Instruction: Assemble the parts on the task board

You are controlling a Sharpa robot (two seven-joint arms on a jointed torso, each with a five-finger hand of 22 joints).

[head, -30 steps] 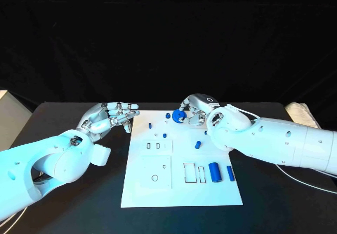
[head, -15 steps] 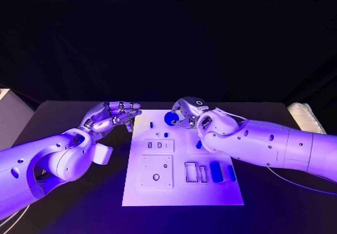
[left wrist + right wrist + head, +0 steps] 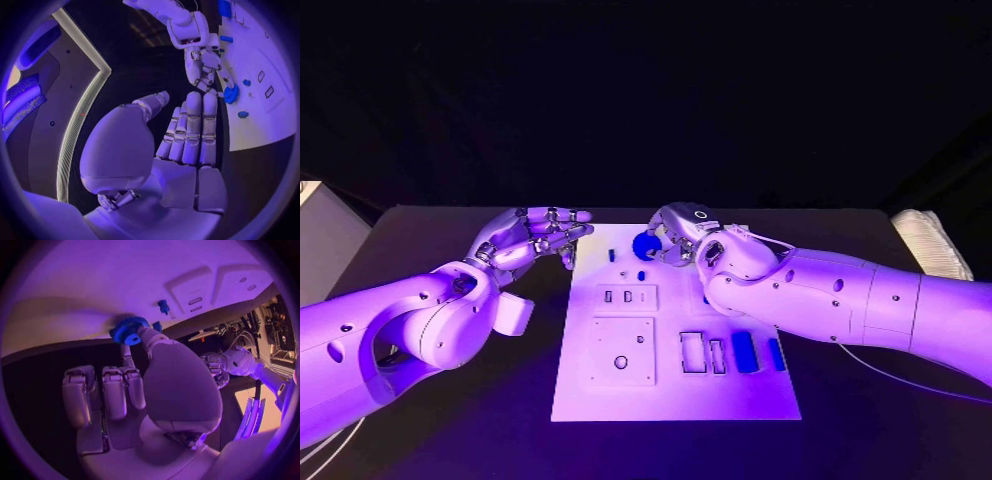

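Note:
The white task board (image 3: pixel 675 395) lies in the middle of the black table. My right hand (image 3: pixel 681 233) hovers over the board's far edge and pinches a blue gear (image 3: pixel 648 244) between thumb and finger. The gear (image 3: pixel 128 330) is also seen in the right wrist view, and the gear (image 3: pixel 231 94) in the left wrist view. My left hand (image 3: pixel 531 238) hangs just off the board's far left corner, fingers (image 3: pixel 190 130) side by side and loosely bent, holding nothing. Two small blue pegs (image 3: pixel 610 256) (image 3: pixel 640 275) stand near the gear. Two blue blocks (image 3: pixel 743 352) (image 3: pixel 775 353) sit at the board's right side.
The board has a plate with small slots (image 3: pixel 626 297), a square plate with an oval hole (image 3: pixel 620 352) and rectangular cut-outs (image 3: pixel 691 352). A pale object (image 3: pixel 930 242) lies at the table's far right edge. Bare black table (image 3: pixel 473 420) flanks the board.
My right hand has carried the gear a little to the left along the board's far edge. The left hand has stayed put.

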